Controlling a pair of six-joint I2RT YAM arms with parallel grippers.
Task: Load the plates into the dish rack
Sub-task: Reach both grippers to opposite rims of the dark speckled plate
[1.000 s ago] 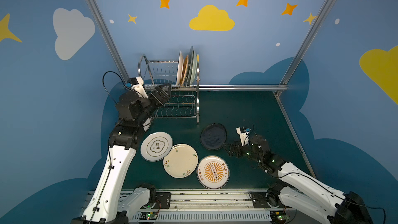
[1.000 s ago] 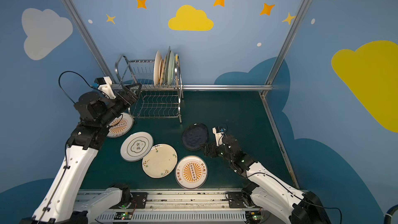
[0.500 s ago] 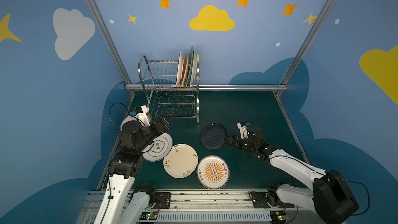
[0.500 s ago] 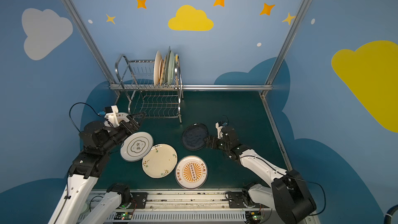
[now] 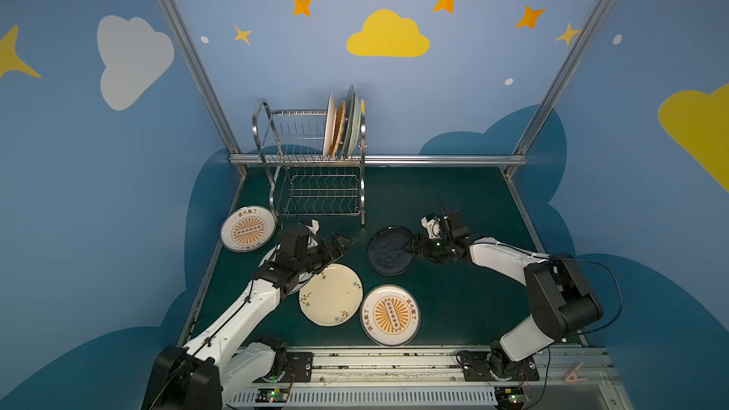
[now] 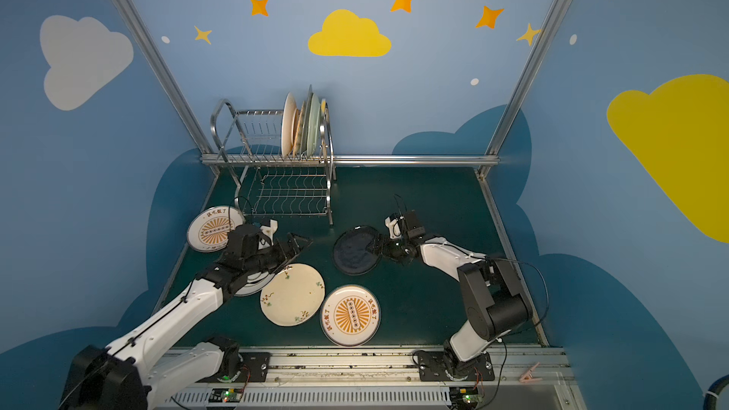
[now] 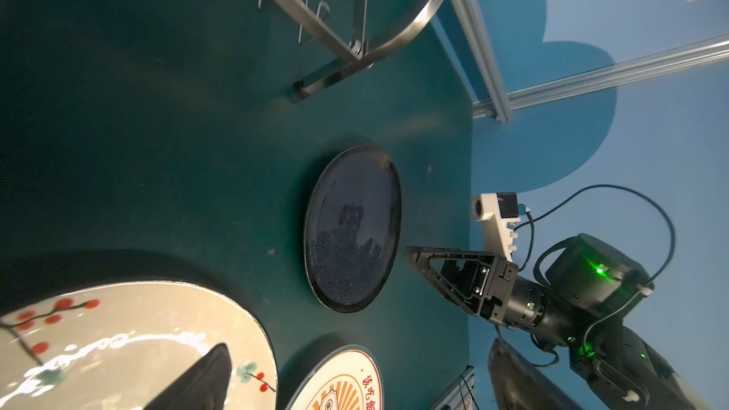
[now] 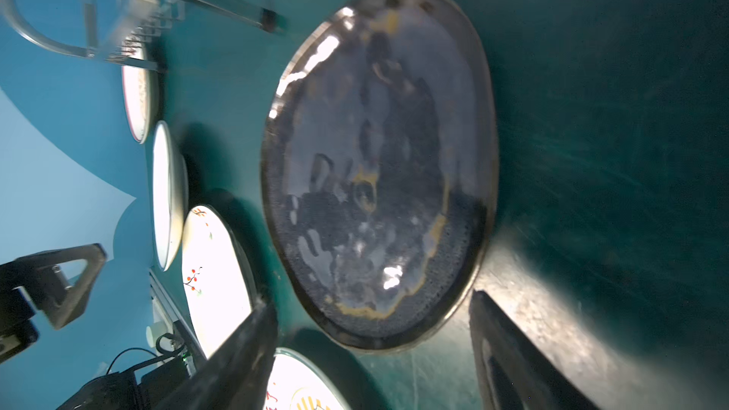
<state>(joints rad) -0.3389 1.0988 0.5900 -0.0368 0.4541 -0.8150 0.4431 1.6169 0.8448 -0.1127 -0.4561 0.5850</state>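
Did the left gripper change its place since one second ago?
Yes. The left gripper left the dish rack and came toward the front, now near the cream floral plate.

You have a dark green table (image 5: 453, 199), with the rack (image 5: 321, 197) standing at its back left. Five plates lie flat on it. One sunburst plate (image 5: 247, 229) sits at the left edge, just in front of the rack's foot. A white plate (image 8: 165, 191) lies nearer the front, largely hidden. The floral plate (image 5: 330, 294) lies just beside it, and the second sunburst plate (image 5: 390, 315) is about rim to rim with that, at the front. The black plate (image 5: 388, 250) lies apart, mid-table.
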